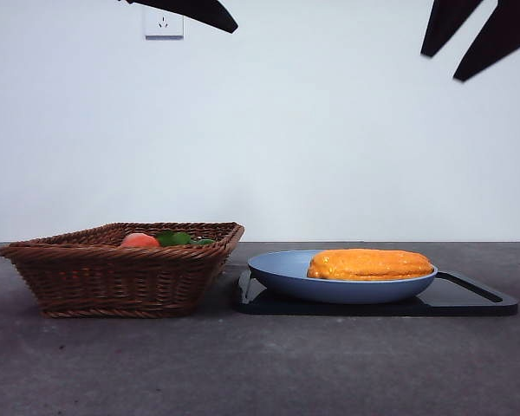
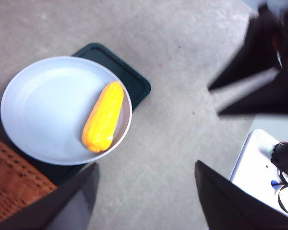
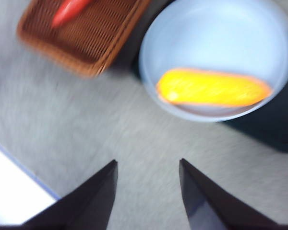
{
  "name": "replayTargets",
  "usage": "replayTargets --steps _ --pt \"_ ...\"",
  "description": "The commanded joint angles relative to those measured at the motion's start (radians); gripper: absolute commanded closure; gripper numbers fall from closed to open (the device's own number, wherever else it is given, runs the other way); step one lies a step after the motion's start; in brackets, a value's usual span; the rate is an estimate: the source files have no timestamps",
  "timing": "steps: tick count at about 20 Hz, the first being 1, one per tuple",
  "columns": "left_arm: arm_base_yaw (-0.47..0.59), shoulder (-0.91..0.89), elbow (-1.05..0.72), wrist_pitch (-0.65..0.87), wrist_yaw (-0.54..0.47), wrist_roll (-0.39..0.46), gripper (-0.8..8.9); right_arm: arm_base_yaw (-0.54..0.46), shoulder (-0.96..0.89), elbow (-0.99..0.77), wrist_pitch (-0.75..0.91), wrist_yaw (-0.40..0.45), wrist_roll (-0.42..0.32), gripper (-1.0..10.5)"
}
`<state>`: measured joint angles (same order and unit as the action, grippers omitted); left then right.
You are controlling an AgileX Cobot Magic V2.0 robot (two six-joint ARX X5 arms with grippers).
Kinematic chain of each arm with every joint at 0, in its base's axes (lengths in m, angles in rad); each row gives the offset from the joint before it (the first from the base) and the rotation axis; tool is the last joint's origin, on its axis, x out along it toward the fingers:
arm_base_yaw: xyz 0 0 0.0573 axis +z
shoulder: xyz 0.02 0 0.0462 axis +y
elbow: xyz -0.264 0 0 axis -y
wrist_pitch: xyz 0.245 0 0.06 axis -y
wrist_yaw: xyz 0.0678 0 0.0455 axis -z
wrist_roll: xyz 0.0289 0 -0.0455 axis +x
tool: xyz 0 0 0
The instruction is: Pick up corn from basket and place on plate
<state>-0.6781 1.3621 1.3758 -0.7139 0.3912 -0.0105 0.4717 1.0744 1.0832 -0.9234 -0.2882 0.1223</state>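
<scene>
Corn (image 1: 370, 263) lies on the plate (image 1: 282, 276) | only front view shows green leaf (image 1: 175, 237) in basket (image 1: 113, 277) | left gripper (image 2: 144, 191), right gripper (image 3: 148, 184): jaws spread, empty, above table.

Grey table (image 1: 260, 373): basket (image 1: 113, 277), black tray (image 1: 468, 299).

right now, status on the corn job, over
Left gripper and right gripper both open, empty, raised. Corn lying on the plate, out of the basket. Nothing in the way.

Black tray (image 1: 468, 299), red fruit (image 1: 139, 240), green leaves (image 1: 178, 237)
</scene>
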Motion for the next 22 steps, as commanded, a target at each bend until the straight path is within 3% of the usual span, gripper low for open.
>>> replayTargets --steps 1,4,22 --pt "-0.003 0.003 0.026 -0.019 -0.001 0.004 5.95 0.037 -0.029 -0.055 0.058 0.018 0.045 8.0" --pt "-0.002 0.003 0.026 -0.050 -0.002 0.022 8.17 0.058 -0.050 -0.138 0.115 0.027 0.061 9.3" --pt "0.004 0.003 0.026 -0.007 -0.004 0.029 8.06 0.055 -0.050 -0.171 0.138 0.031 0.056 9.4"
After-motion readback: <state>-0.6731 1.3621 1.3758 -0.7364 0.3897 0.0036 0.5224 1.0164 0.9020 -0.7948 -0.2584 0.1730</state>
